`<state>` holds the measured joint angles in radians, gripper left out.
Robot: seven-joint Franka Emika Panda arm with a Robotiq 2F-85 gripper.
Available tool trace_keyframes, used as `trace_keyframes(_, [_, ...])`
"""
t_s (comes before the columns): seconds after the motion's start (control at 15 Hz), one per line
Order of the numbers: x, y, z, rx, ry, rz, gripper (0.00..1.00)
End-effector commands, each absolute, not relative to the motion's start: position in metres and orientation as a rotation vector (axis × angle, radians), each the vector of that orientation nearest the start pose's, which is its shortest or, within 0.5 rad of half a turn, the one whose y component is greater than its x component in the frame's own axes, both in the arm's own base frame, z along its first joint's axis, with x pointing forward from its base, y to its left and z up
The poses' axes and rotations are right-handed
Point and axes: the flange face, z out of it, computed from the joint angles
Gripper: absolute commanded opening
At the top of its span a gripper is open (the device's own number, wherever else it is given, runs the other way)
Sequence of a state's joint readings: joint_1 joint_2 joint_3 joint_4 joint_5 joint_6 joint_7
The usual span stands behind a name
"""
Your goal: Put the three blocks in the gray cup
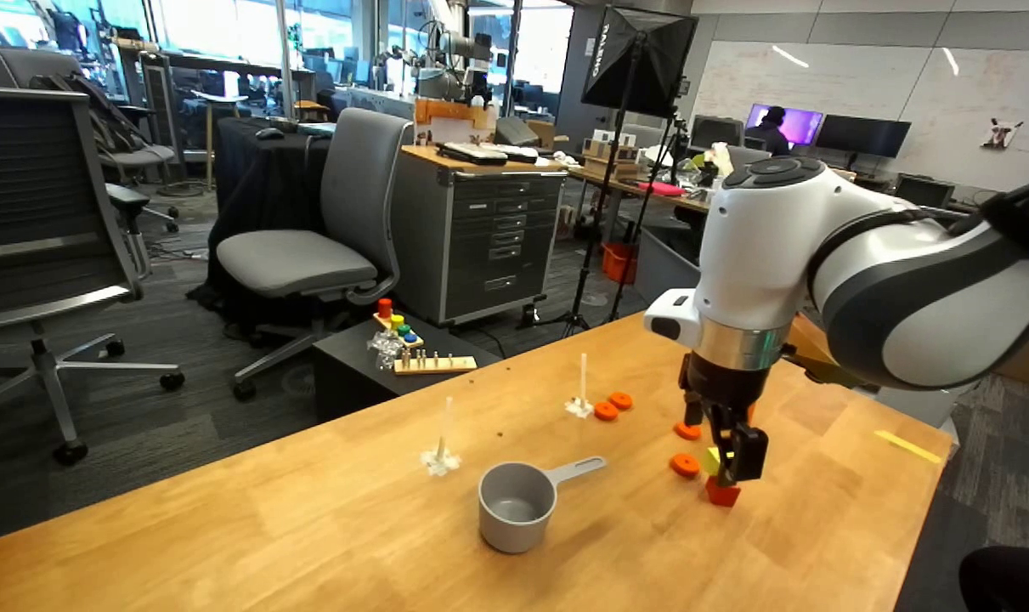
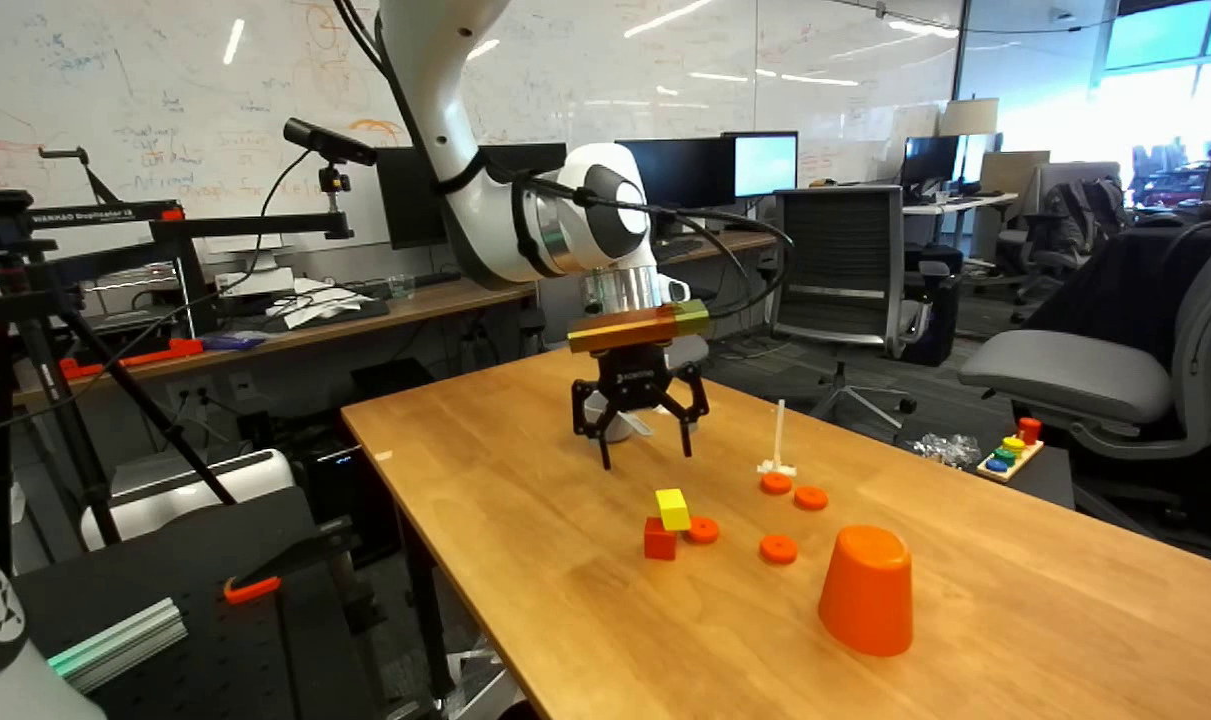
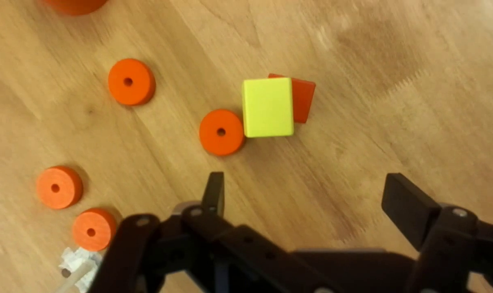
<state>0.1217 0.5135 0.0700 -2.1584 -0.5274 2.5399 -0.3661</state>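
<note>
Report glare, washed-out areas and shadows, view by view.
Both exterior views: windows bright and washed out, streaks of glare on the whiteboard; in an exterior view, a soft shadow beside the gray cup; wrist view: soft shadows by the orange discs.

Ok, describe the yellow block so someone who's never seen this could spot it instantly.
On the wooden table, find the red block beside an orange disc. The yellow block rests on that red one, off-centre. Its bright yellow sets it apart from its red and orange neighbours.

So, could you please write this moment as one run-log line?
gripper: open, above table | yellow-green block: atop red block, off-center | gray cup: upright, no block visible inside
</note>
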Motion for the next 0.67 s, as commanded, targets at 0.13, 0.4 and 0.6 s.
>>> trace_keyframes(0.13, [0.525,0.099,0.148,-2.927,-1.645,0.228,1.0])
trace_keyframes(0.4, [0.518,0.091,0.136,-2.924,-1.615,0.251,1.0])
trace_keyframes(0.6, [0.513,0.077,0.13,-2.937,-1.582,0.269,1.0])
